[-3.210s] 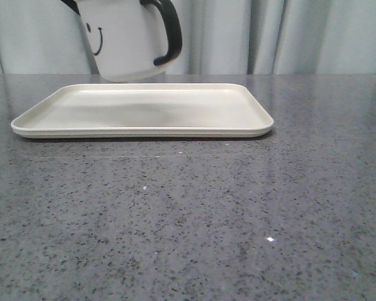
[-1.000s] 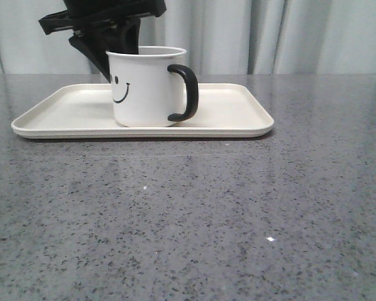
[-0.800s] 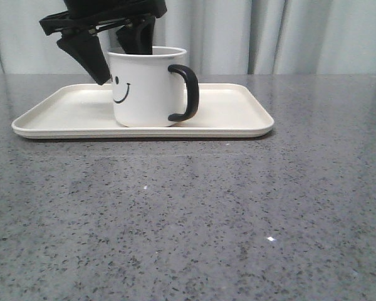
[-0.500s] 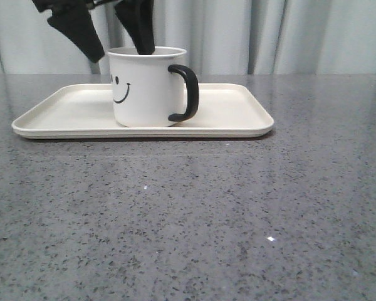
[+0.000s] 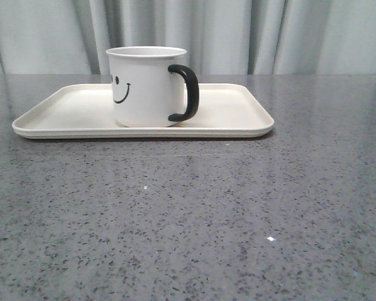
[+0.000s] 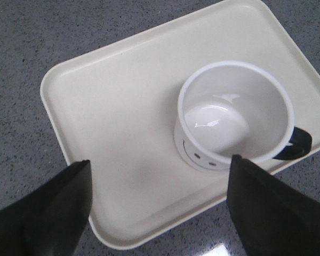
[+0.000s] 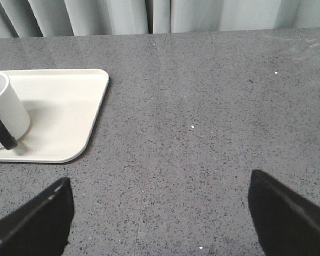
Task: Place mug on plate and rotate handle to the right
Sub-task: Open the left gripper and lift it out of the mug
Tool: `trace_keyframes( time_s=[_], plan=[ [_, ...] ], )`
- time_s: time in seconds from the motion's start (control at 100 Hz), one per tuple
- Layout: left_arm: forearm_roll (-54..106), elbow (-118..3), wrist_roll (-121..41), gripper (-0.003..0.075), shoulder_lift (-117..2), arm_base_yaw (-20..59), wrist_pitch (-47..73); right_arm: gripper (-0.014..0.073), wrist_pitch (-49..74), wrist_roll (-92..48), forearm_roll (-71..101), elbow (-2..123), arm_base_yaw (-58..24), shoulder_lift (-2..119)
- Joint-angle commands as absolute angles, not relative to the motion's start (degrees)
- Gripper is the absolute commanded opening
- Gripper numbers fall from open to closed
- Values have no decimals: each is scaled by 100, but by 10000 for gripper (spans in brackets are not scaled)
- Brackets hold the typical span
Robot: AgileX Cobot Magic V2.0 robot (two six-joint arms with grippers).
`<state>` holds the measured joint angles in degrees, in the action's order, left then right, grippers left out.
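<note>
Standing upright on the plate (image 5: 232, 113), the mug (image 5: 144, 88) points its handle (image 5: 187, 93) right.

Soft, even light throughout. Overhead glare glints inside the mug (image 6: 216, 118) and on the stone tabletop (image 5: 271, 239); shadows stay faint, focus sharp.

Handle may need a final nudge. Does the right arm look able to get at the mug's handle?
Probably yes: the handle points right, the mug stands alone on the plate, and the open right end effector faces bare table.
</note>
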<state>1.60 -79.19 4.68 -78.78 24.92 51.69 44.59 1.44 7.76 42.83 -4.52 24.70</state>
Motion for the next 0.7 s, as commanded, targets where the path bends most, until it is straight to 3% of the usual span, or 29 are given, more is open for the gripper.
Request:
trace_keyframes(
  time_s=[0.0, 0.4, 0.69],
  plan=[
    [0, -7358, 699, 491, -7061, 2534, 4403, 656, 4148, 96, 801, 4466, -445, 2556],
    [-1664, -4460, 2482, 491, -4498, 2534, 3690, 656, 4143, 96, 801, 4466, -445, 2556],
    [-2320, -3398, 3173, 491, -3616, 2534, 3672, 656, 4119, 87, 933, 4473, -445, 2601]
  ],
)
